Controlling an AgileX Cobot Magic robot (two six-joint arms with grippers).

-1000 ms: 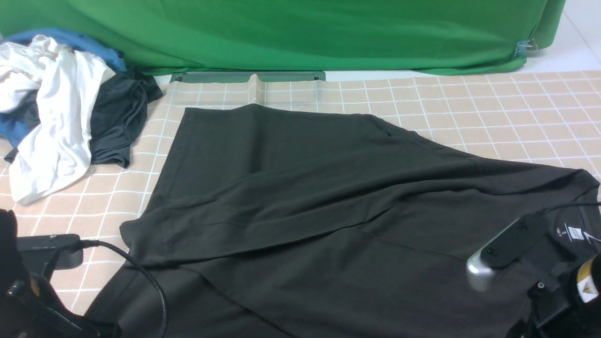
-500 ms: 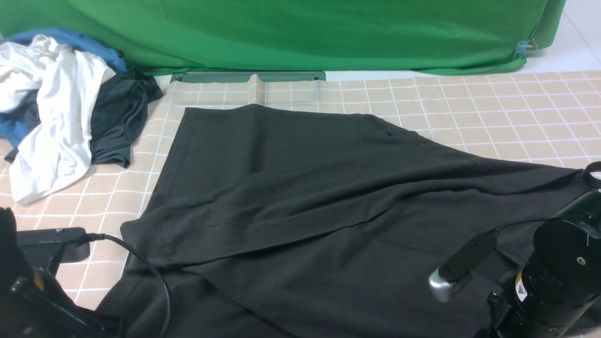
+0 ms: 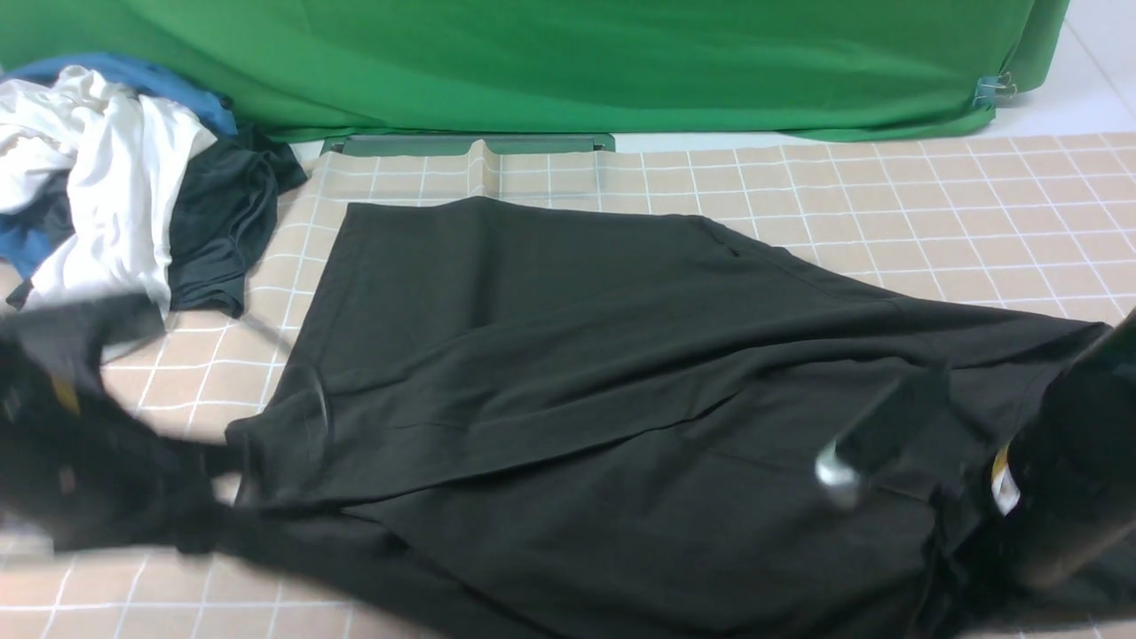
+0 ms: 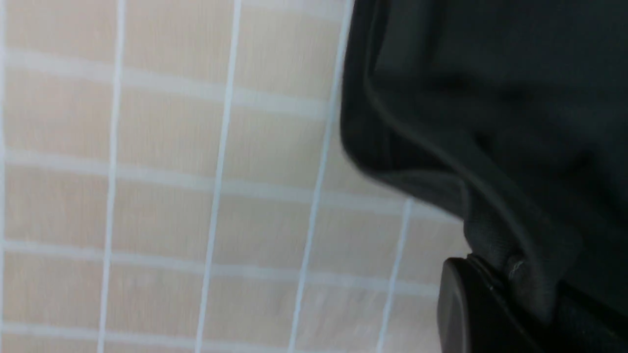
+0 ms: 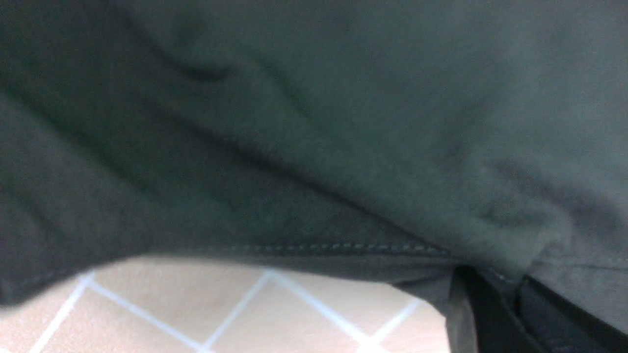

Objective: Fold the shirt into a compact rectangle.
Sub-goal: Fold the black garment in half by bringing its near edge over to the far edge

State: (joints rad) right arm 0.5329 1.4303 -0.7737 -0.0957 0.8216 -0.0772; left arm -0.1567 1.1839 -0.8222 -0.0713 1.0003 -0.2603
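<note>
The black shirt (image 3: 568, 373) lies spread across the checked table, with a fold running across its middle. Its logo and neck label are hidden. My left gripper (image 3: 211, 525), blurred by motion, is at the shirt's near left edge. In the left wrist view the left gripper (image 4: 520, 287) is shut on a bunched hem of the shirt (image 4: 490, 98). My right gripper (image 3: 963, 546) is at the near right, mostly hidden by its arm. The right wrist view shows the right gripper (image 5: 510, 289) shut on a stitched edge of the shirt (image 5: 314, 122), which is held off the table.
A pile of white, blue and dark grey clothes (image 3: 106, 204) sits at the back left. The green backdrop (image 3: 568, 62) hangs behind the table, with a green bar (image 3: 466, 144) at its foot. The peach checked cloth (image 3: 887, 204) shows at the back right.
The left arm has risen and moved forward with the shirt's near edge. The left arm swung up fast and is blurred. The right arm now covers the neck label.
</note>
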